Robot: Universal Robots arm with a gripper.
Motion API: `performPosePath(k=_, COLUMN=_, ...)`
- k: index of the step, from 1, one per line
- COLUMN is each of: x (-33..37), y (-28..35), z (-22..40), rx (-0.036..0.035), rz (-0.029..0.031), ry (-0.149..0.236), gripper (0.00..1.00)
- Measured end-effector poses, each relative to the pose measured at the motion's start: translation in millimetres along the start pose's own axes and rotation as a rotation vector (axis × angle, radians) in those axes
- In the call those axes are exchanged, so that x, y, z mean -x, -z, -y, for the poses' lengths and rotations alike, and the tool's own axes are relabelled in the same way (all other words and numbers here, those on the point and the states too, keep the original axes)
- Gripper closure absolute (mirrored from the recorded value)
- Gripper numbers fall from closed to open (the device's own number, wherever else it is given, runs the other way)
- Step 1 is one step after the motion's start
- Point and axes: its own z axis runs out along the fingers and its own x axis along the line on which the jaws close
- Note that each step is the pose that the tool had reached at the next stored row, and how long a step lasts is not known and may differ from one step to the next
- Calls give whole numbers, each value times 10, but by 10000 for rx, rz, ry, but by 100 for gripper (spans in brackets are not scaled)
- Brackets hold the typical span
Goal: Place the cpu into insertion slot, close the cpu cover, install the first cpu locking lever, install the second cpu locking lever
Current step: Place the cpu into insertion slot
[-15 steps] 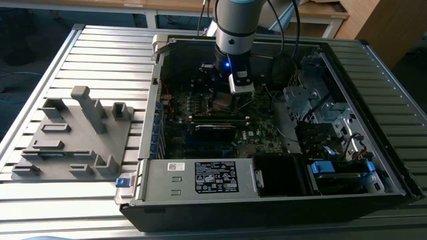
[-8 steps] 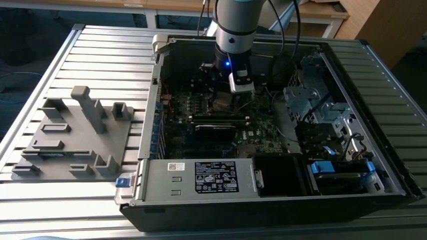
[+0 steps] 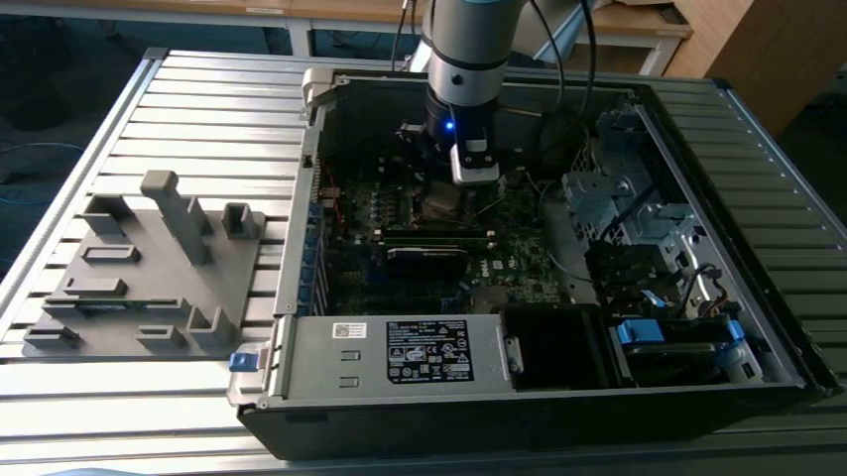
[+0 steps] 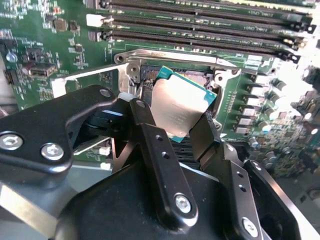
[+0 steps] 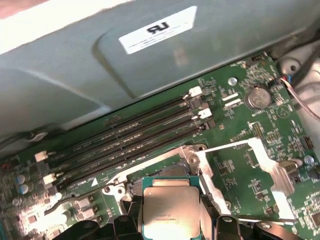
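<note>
My gripper (image 3: 457,193) is low inside the open computer case, over the green board. It is shut on the cpu (image 4: 182,107), a flat square chip with a dull silver top, held by two opposite edges between black fingers (image 4: 150,130). In the second wrist view the chip hangs tilted just above the insertion slot (image 4: 200,77), whose dark centre and silvery rim show behind it. In the first wrist view the cpu (image 5: 171,212) sits over the slot's rim (image 5: 150,177). The cpu cover (image 5: 206,172), a thin metal frame, lies swung open beside the slot.
Long black memory slots (image 5: 125,140) run right beside the socket. A grey labelled power supply box (image 3: 397,352) fills the case's near side, and drive cages and cables (image 3: 622,198) stand at the exterior view's right. A grey fixture tray (image 3: 146,268) lies outside the case.
</note>
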Motion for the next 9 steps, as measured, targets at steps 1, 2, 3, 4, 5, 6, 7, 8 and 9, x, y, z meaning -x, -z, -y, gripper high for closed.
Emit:
performPosePath(k=1, x=0, y=0, z=0, rx=2, rz=5, ry=-116, gripper=46)
performPosePath(k=2, x=0, y=0, z=0, rx=2, rz=7, ry=-148, gripper=46)
performPosePath(k=3, x=0, y=0, z=0, rx=2, rz=8, ry=-151, gripper=46)
performPosePath(k=4, x=0, y=0, z=0, rx=2, rz=7, ry=-153, gripper=46)
performPosePath(k=5, x=0, y=0, z=0, rx=3, rz=7, ry=-155, gripper=46)
performPosePath(k=6, x=0, y=0, z=0, rx=3, rz=8, ry=-157, gripper=46)
performPosePath(k=7, x=0, y=0, z=0, rx=3, rz=8, ry=-166, gripper=46)
performPosePath(k=8, x=0, y=0, z=0, rx=3, rz=8, ry=-167, gripper=46)
performPosePath(k=9, x=0, y=0, z=0, rx=3, rz=8, ry=-166, gripper=46)
